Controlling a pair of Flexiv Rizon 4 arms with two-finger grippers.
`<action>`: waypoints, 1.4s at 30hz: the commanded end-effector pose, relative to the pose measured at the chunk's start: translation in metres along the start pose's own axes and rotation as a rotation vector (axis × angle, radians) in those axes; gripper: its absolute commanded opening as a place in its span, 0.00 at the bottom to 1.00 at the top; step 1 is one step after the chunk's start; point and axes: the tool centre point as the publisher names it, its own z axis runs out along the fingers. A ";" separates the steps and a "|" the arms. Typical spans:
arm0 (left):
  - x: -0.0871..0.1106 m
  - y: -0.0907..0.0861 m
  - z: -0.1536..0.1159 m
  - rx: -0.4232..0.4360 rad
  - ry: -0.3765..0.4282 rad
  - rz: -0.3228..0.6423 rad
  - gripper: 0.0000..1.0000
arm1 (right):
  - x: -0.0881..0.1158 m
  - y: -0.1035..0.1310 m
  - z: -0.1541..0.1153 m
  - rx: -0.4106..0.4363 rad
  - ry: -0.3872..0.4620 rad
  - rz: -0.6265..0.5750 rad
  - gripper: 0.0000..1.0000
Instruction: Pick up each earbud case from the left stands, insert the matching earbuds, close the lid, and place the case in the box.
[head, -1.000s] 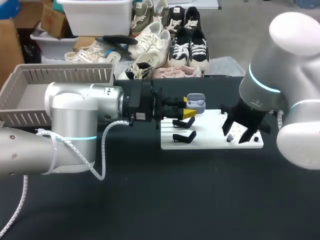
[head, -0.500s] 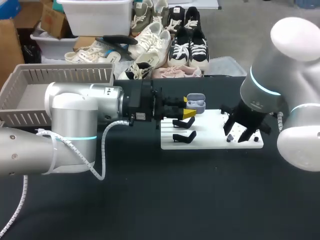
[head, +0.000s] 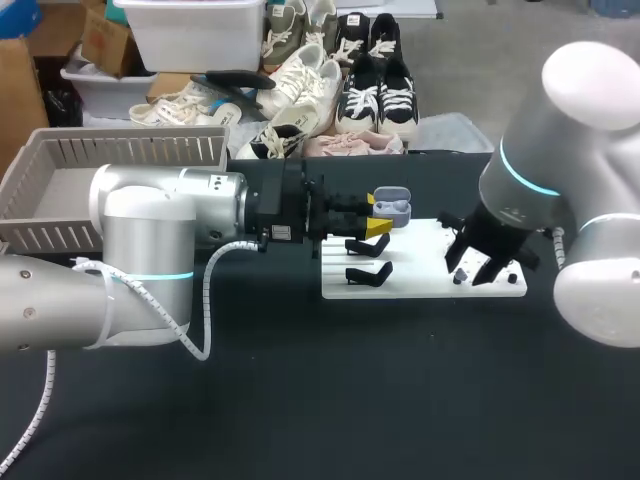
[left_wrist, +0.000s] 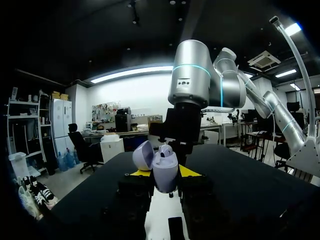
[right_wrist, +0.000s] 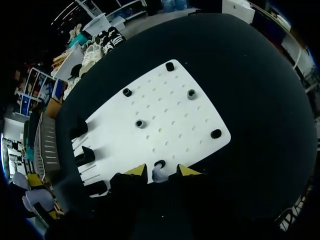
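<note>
- The lilac earbud case (left_wrist: 164, 169) was held off the table, its lid hinged open and tipped back; in the head view it sat (head: 392, 208) over the far left corner of the white pegboard (head: 425, 286).
- A small rounded piece showed in the open top of the case, though I could not tell whether it was a seated earbud.
- The left gripper (left_wrist: 165, 172) was clamped on the case, one yellow tip pressed to each side of its lower body.
- Two black stands (head: 367, 272) stood on the left part of the pegboard, just below the held case.
- A lilac earbud (right_wrist: 158, 174) stood on the near edge of the pegboard (right_wrist: 175, 137), set in a black round holder (right_wrist: 160, 164).
- The right gripper (right_wrist: 161, 171) hung over that earbud with its fingers parted, one to each side, and a thin gap showed between each tip and the earbud, so it had hold of nothing.
- Five more black round holders were spread across the board, one of them (right_wrist: 140, 123) near its middle.
- The slatted box (head: 130, 150) sat at the far left of the black table (head: 300, 400), well apart from the pegboard, behind the left arm.
</note>
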 end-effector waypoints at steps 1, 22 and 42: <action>0.000 0.001 0.000 0.002 -0.001 0.000 0.00 | 0.000 0.002 0.004 0.003 -0.003 0.000 0.35; 0.000 0.001 0.000 0.002 -0.001 0.000 0.00 | 0.000 0.001 0.006 0.018 0.009 -0.015 0.00; 0.000 0.001 0.000 0.002 -0.001 0.000 0.00 | 0.000 -0.011 -0.018 -0.009 -0.019 -0.002 0.00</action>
